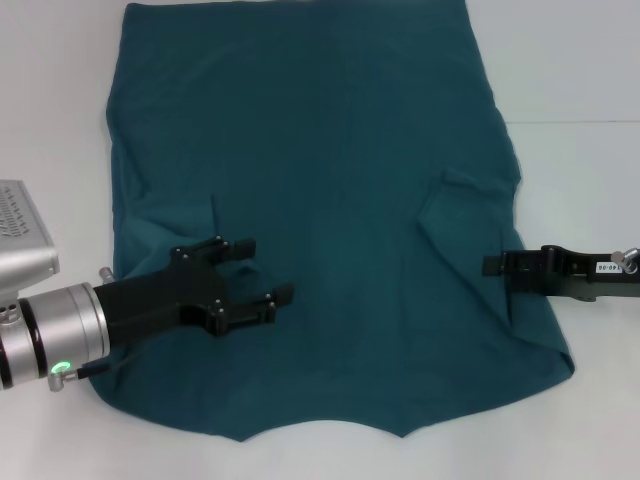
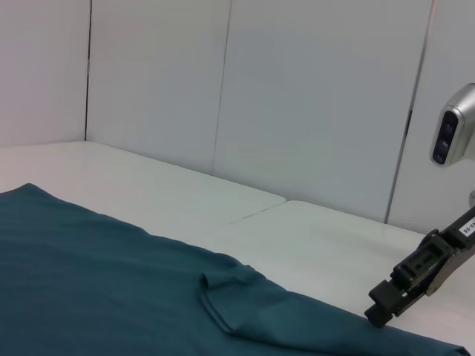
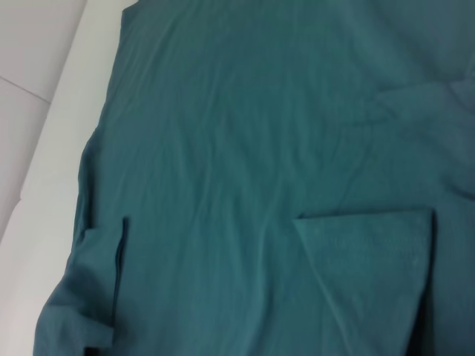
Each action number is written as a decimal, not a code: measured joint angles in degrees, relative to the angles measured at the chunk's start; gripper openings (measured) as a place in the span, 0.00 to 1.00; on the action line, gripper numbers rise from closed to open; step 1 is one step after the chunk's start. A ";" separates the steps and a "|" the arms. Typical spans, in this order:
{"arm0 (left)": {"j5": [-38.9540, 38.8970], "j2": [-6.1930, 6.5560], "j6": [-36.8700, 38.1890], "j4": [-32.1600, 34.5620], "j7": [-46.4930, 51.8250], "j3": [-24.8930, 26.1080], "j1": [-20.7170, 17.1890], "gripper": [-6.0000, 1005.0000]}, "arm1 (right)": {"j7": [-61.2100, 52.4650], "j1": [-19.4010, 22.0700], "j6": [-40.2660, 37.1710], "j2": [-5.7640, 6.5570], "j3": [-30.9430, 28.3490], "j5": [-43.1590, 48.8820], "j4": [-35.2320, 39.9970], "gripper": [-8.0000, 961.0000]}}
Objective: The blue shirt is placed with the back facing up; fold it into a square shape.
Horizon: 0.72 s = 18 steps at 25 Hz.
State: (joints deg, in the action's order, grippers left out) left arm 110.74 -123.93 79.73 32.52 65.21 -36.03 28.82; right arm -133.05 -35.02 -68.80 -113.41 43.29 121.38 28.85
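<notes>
The blue shirt [image 1: 330,200] lies spread flat on the white table, and it also fills the right wrist view [image 3: 245,163]. Both sleeves are folded inward onto the body, one on the left [image 1: 212,215] and one on the right [image 1: 455,200]. My left gripper [image 1: 270,268] hovers open over the shirt's lower left part with nothing between its fingers. My right gripper [image 1: 495,265] reaches in from the right, its tip at the shirt's right side over the folded sleeve. The left wrist view shows that tip [image 2: 378,311] at the cloth's edge [image 2: 312,326].
White table [image 1: 580,180] shows bare on the right of the shirt, with a narrow strip on the left [image 1: 60,120]. A seam [image 1: 570,122] crosses the tabletop. White wall panels [image 2: 297,89] stand behind the table.
</notes>
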 joint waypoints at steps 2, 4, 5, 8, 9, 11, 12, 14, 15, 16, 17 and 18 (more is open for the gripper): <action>0.00 0.00 -0.01 0.00 0.00 0.04 0.00 0.83 | 0.01 0.02 0.52 -0.13 0.16 0.00 -0.01 0.69; 0.00 0.00 -0.02 0.00 -0.01 0.12 0.00 0.83 | 0.10 -0.11 1.36 -0.50 0.31 0.00 -0.02 0.69; 0.00 0.01 -0.02 0.00 -0.02 0.17 0.00 0.83 | 0.21 -0.23 1.99 -0.83 0.32 0.00 -0.02 0.69; 0.00 0.07 -0.02 0.08 -0.04 0.15 0.09 0.83 | 0.57 -0.80 3.82 -1.90 0.36 -0.06 -0.03 0.69; 0.00 0.08 -0.02 0.12 -0.04 0.15 0.11 0.83 | 0.64 -1.00 4.32 -2.24 0.37 -0.06 -0.02 0.69; 0.00 0.08 -0.07 0.17 -0.05 0.21 0.16 0.83 | 1.01 -1.52 5.34 -3.09 0.37 -0.16 0.06 0.69; 0.00 0.10 -0.12 0.17 -0.06 0.28 0.18 0.83 | 1.59 -1.75 5.51 -3.49 0.27 -0.40 0.15 0.69; 0.00 0.14 -0.34 0.18 -0.07 0.38 0.18 0.83 | 3.48 -2.08 5.28 -4.15 -0.03 -1.93 0.34 0.69; 0.00 0.16 -0.49 0.18 -0.07 0.40 0.18 0.83 | 4.80 -2.24 4.65 -4.45 -0.07 -3.21 0.34 0.69; 0.00 0.17 -0.60 0.18 -0.08 0.42 0.18 0.83 | 6.20 -2.39 3.85 -4.65 -0.04 -4.69 0.33 0.69; 0.00 0.18 -0.76 0.18 -0.08 0.42 0.18 0.83 | 7.43 -2.59 3.02 -4.80 0.05 -6.09 0.23 0.69; 0.00 0.18 -0.86 0.18 -0.08 0.43 0.16 0.83 | 8.55 -2.79 1.95 -4.94 0.15 -6.99 0.09 0.69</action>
State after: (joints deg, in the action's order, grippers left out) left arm 110.74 -123.74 78.87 32.70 65.13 -35.60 28.98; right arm -124.50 -37.81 -66.86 -118.35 43.45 114.39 28.95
